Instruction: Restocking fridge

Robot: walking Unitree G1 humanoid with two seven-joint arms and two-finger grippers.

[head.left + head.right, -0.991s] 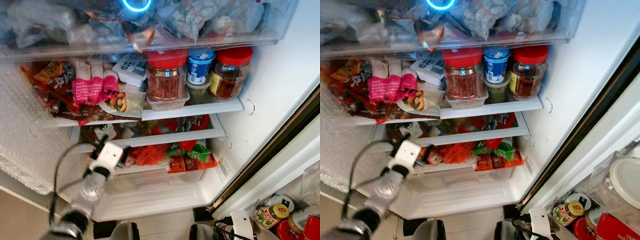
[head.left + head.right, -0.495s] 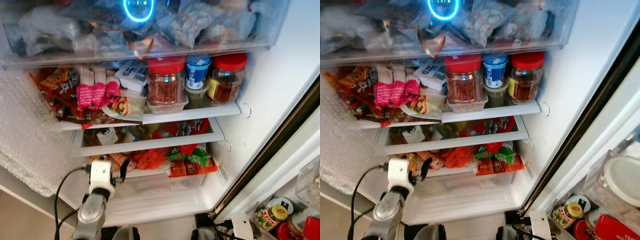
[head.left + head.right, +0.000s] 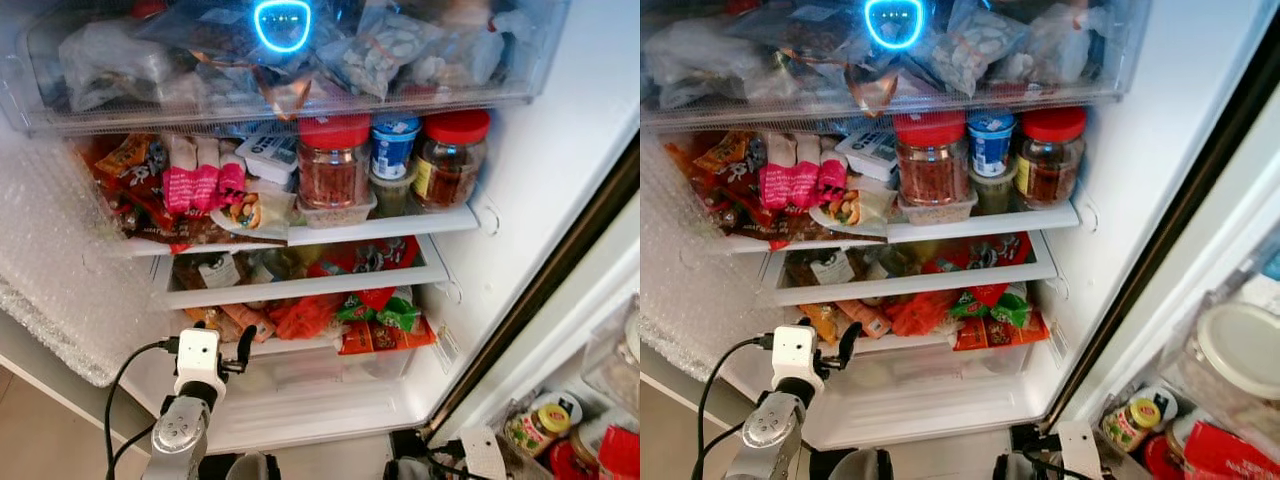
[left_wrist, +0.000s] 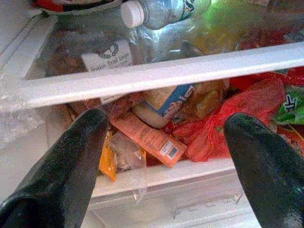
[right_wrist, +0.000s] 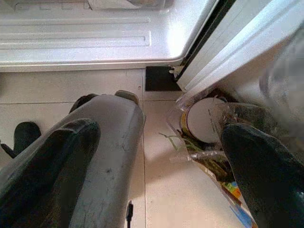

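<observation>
From the head views, the left gripper hovered low before the open fridge, near its packed lower shelf. The left wrist view showed its fingers spread wide, empty, facing an orange packet. The right wrist view showed the right gripper spread, above floor tiles

- You get a bright, evenly lit fridge interior; its white walls look slightly washed out.
- A ring light glows cyan on the top drawer front, a glaring spot.
- Your left wrist view is soft; the near black fingers are out of focus.
- Your right wrist view is well lit, its edges blurred.
</observation>
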